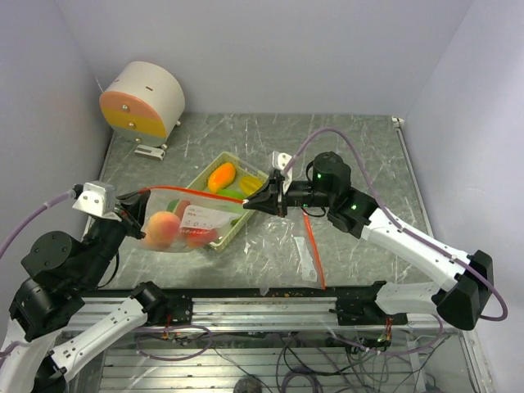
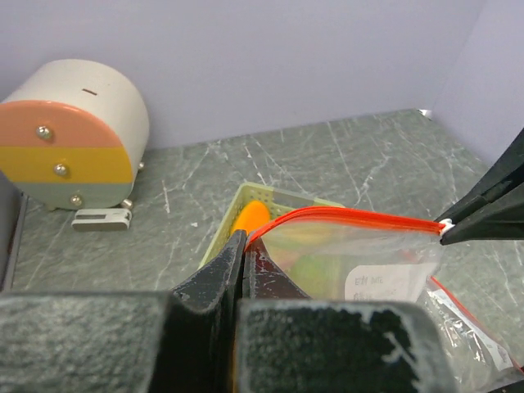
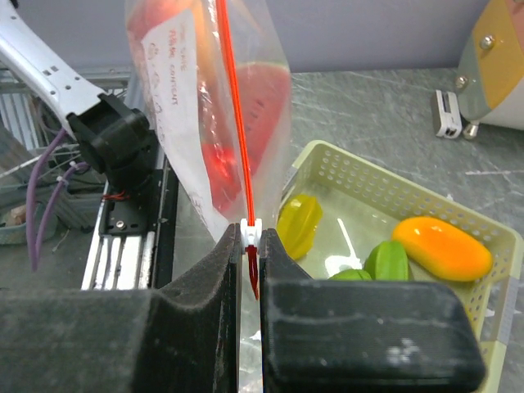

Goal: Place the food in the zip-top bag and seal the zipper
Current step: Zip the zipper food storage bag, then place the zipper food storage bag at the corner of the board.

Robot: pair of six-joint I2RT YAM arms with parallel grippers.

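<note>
A clear zip-top bag with a red zipper hangs stretched between my two grippers above the table. It holds a pink-orange peach and a red piece. My left gripper is shut on the bag's left zipper end. My right gripper is shut on the white slider at the right zipper end. The red zipper runs taut between them. An orange mango, a yellow piece and green pieces lie in the pale tray.
A second clear bag with a red strip lies flat on the table right of the tray. A round white drum with a pink and yellow face stands at the back left. Walls close in on three sides.
</note>
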